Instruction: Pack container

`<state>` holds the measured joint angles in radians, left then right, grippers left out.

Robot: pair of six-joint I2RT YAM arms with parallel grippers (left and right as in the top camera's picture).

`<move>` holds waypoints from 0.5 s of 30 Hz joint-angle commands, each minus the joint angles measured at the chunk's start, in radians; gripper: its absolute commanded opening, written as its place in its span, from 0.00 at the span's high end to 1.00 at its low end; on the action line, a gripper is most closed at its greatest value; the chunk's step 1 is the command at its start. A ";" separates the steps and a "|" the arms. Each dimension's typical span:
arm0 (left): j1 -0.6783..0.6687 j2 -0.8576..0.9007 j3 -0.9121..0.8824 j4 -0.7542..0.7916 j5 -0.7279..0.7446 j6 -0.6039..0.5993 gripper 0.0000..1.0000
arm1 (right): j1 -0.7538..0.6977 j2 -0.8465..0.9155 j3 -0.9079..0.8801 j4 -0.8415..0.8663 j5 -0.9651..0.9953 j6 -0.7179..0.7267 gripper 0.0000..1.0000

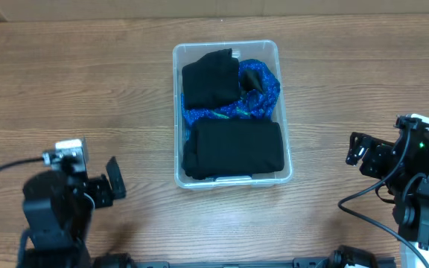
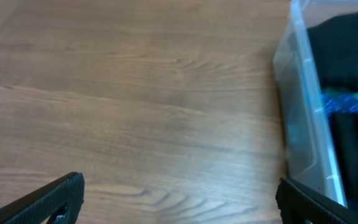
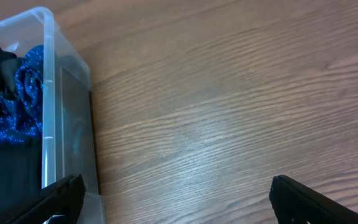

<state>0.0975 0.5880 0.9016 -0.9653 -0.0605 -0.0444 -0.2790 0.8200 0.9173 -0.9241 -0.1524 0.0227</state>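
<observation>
The container point(image 1: 176, 112) is a clear plastic box with round corners and a rolled rim. It sits on the wooden table point(image 1: 88, 89), which has wavy grain lines.

Inside lie two soft black folded cloths, one at the far end point(image 1: 211, 78) and one at the near end point(image 1: 233, 147). A blue sparkly cloth point(image 1: 263, 93) is bunched between them.

The left gripper point(image 2: 180, 196) has its flat black fingers point(image 2: 61, 196) spread wide, holding nothing. The box wall is just past the inner finger.

The right gripper point(image 3: 178, 190) is spread wide too, with nothing in it. The box stands beside its inner finger point(image 3: 64, 196).
</observation>
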 commanded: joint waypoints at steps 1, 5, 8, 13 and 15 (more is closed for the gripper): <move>-0.006 -0.019 -0.060 -0.043 -0.032 0.007 0.00 | 0.002 0.016 -0.002 -0.008 0.005 0.003 0.00; -0.006 -0.009 -0.071 -0.129 -0.032 0.007 0.00 | 0.002 0.049 -0.002 -0.008 0.005 0.003 0.00; -0.006 -0.007 -0.071 -0.164 -0.032 0.007 0.00 | 0.002 0.079 -0.002 -0.008 0.005 0.003 0.00; -0.006 -0.008 -0.071 -0.168 -0.032 0.007 0.00 | 0.002 0.154 -0.002 -0.008 0.005 0.003 0.00; -0.006 -0.008 -0.071 -0.168 -0.032 0.007 0.00 | 0.002 0.190 -0.002 -0.008 0.005 0.003 0.00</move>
<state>0.0975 0.5781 0.8356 -1.1343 -0.0803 -0.0448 -0.2790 0.9638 0.9169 -0.9352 -0.1524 0.0227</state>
